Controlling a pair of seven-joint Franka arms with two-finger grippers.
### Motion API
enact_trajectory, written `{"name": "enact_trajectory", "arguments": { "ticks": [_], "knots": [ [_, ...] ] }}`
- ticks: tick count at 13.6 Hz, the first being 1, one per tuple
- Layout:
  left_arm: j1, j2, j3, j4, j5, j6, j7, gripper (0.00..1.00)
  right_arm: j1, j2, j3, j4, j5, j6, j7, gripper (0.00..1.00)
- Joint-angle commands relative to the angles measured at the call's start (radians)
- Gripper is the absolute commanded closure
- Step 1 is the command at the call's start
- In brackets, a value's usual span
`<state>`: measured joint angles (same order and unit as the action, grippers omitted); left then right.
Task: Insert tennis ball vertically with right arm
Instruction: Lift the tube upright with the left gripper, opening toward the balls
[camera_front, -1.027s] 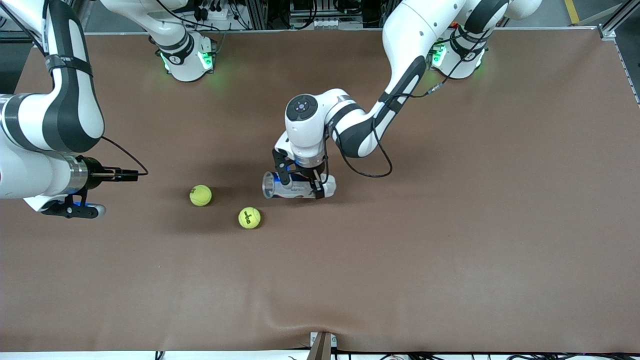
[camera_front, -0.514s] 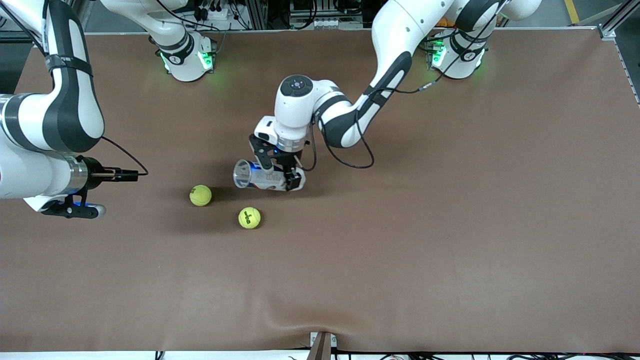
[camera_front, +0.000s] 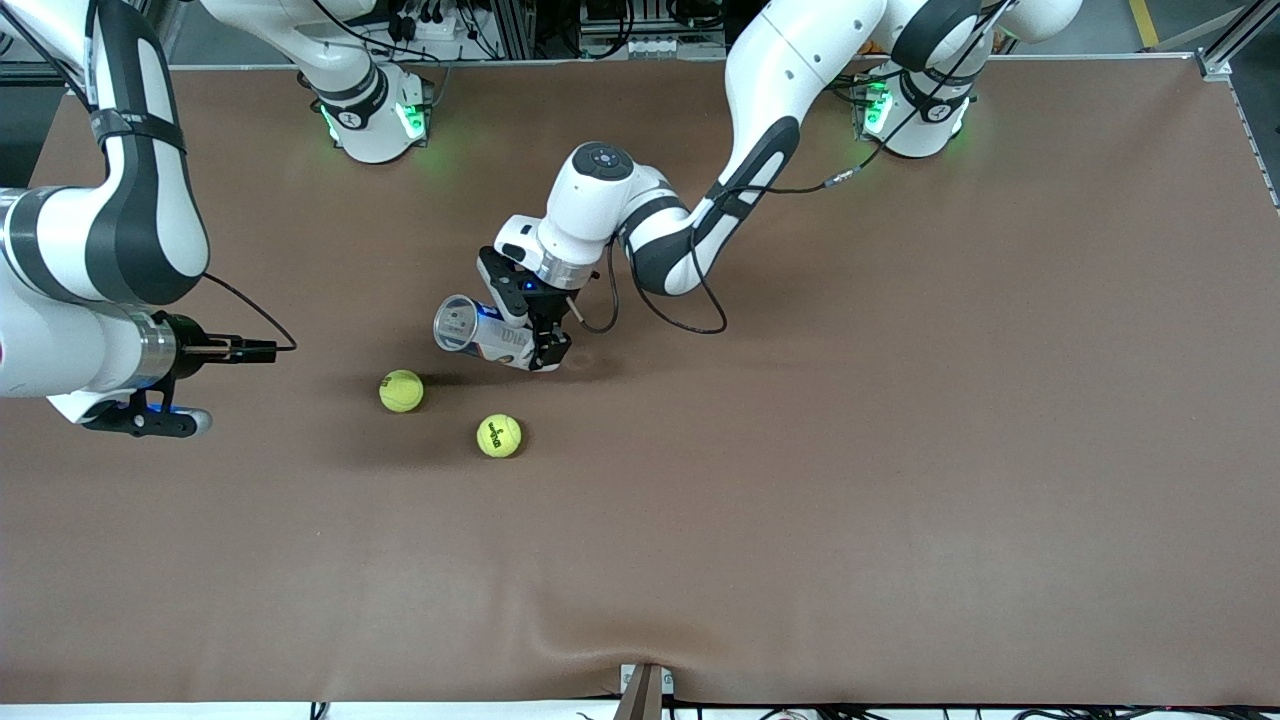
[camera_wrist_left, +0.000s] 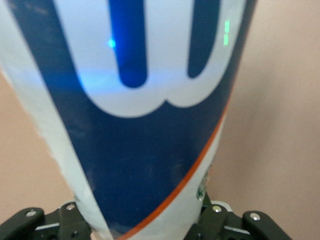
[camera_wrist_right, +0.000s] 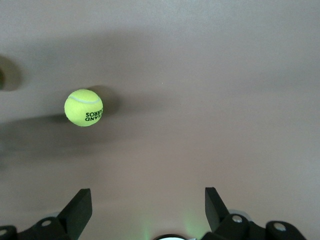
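Left end effector (camera_front: 530, 335) is clamped around the tennis ball can (camera_front: 482, 335), which hangs tilted above the table (camera_front: 900, 450), its open mouth pointing to about nine o'clock. Right end effector (camera_front: 150, 420) waits with fingers apart over the right arm's end of the table. Two tennis balls lie on the table: one (camera_front: 401, 390) at about seven o'clock from the can's mouth, another (camera_front: 498, 436) nearer the front camera. The can's slick wall could slip in the grip as it tips upright, and a loose ball may roll if nudged.
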<state>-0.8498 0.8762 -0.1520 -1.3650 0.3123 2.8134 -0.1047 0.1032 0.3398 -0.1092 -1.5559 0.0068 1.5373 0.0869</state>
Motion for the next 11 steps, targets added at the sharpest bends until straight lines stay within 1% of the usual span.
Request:
{"name": "enact_trajectory", "arguments": {
  "ticks": [1, 4, 6, 8, 9, 11],
  "knots": [
    [-0.012, 0.033, 0.017, -0.003, -0.001, 0.116, -0.055, 0.26, 0.006, -0.018, -0.003, -0.012, 0.009, 0.004, -0.010, 0.00],
    [-0.014, 0.125, 0.017, 0.006, -0.009, 0.318, -0.081, 0.27, 0.009, -0.018, -0.003, -0.013, 0.009, 0.004, -0.009, 0.00],
    [-0.014, 0.158, 0.017, 0.001, -0.007, 0.437, -0.081, 0.26, 0.012, -0.016, -0.003, -0.015, 0.018, 0.012, 0.004, 0.00],
    [-0.014, 0.167, 0.017, 0.000, -0.007, 0.462, -0.079, 0.26, 0.015, -0.005, -0.004, -0.035, 0.086, 0.052, 0.023, 0.00],
    [-0.014, 0.171, 0.017, 0.001, -0.007, 0.471, -0.081, 0.26, 0.021, -0.007, -0.004, -0.053, 0.094, 0.076, 0.046, 0.00],
    [-0.011, 0.196, 0.022, -0.002, -0.007, 0.538, -0.079, 0.26, 0.049, -0.008, -0.004, -0.105, 0.094, 0.142, 0.070, 0.00]
  ]
}}
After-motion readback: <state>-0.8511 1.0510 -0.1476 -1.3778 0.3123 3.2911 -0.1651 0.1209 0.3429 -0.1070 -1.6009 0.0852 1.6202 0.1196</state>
